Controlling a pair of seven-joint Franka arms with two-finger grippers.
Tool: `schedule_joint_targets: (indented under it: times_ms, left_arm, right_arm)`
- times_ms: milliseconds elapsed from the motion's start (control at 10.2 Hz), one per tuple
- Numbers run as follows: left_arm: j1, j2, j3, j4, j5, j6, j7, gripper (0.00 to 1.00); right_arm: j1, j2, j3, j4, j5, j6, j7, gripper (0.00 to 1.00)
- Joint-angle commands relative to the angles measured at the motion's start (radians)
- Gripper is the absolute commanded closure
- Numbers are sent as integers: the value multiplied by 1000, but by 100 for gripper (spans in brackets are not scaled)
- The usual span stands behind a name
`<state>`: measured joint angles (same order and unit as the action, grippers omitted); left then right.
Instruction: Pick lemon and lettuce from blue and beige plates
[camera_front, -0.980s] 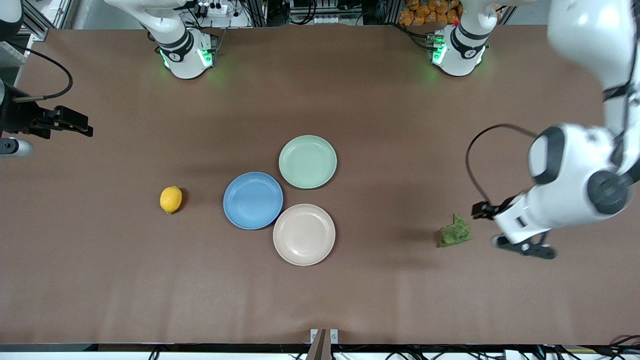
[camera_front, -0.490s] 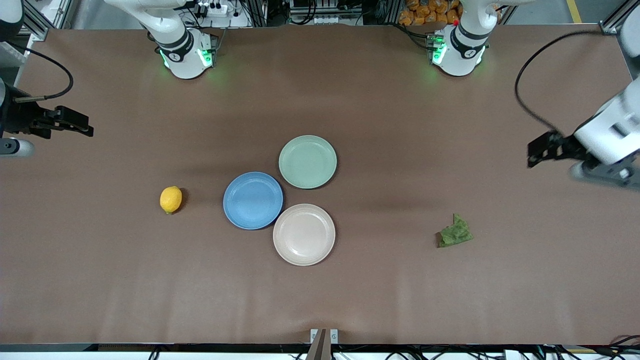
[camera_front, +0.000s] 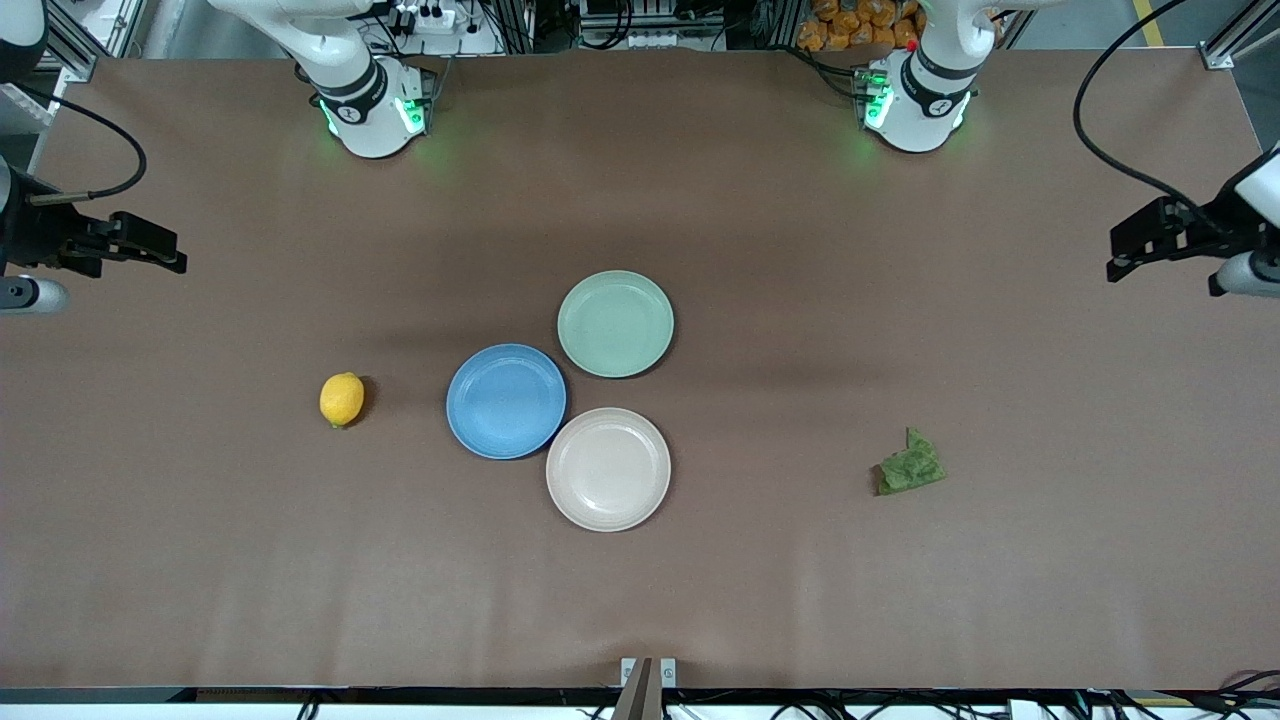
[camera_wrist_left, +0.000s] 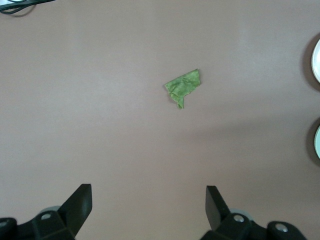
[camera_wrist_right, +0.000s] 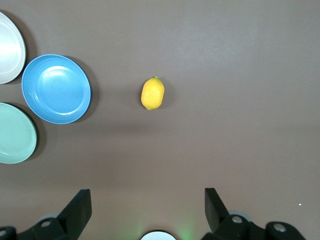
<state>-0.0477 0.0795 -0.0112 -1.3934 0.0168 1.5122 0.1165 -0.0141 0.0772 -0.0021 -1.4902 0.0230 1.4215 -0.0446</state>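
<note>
Brown covering is seen across the whole bench (camera_front: 760, 600), with the two arm bases mounted along its edge farthest from the front camera. Three plates are clustered at the middle of the bench, rims touching or nearly so: the green plate (camera_front: 615, 323) lies farthest from the front camera, the blue plate (camera_front: 506, 401) is set toward the right arm's end, and the beige plate (camera_front: 608, 468) lies nearest the camera. Nothing is carried by any of the three plates.

The lemon (camera_front: 342, 399) is found on the bare bench, beside the blue plate toward the right arm's end and clearly apart from its rim. The lettuce (camera_front: 909, 465), a crumpled green leaf, is found on the bare bench well apart from the beige plate, toward the left arm's end.

The right gripper (camera_front: 150, 250) is held in the air over the right arm's end of the bench; in the right wrist view its fingers (camera_wrist_right: 80, 210) are seen spread wide with nothing between them. The left gripper (camera_front: 1140, 245) is held over the left arm's end of the bench; in the left wrist view its fingers (camera_wrist_left: 80, 202) are likewise seen spread apart and holding nothing, with the lettuce lying on the bench well below it.
</note>
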Motion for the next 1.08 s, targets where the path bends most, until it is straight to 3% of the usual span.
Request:
schedule_joint_targets:
  times_ms: [0, 980]
  left_arm:
    - [22, -56, -15, -62, 15, -4, -8, 0]
    - [43, -50, -29, -55, 15, -4, -26, 0]
  right_arm:
    - [2, -14, 1, -12, -11, -3, -8, 0]
    - [2, -14, 1, -12, -8, -3, -8, 0]
